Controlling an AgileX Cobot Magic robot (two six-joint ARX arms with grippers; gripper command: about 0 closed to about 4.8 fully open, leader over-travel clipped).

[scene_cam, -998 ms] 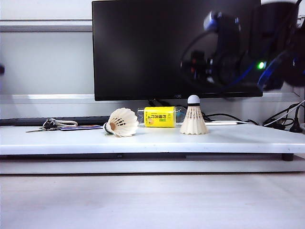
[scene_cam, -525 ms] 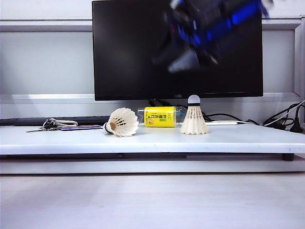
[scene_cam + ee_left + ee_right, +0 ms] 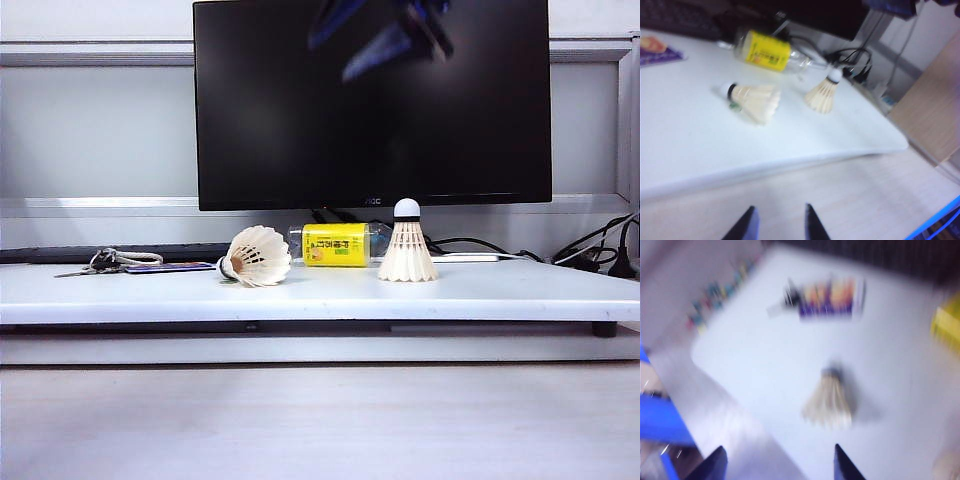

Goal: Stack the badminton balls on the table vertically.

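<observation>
Two badminton balls sit on the white tabletop [image 3: 500,290]. Both are cream-white with feather skirts shaped like cones, and each has a round white tip with a dark ring.

The left badminton ball [image 3: 256,257] lies on its side, with its tip pointing left and its open skirt facing right.

The right badminton ball [image 3: 406,245] stands upright on its skirt, tip up.

They are apart, not touching and not stacked. Both are around the middle of the tabletop.
</observation>
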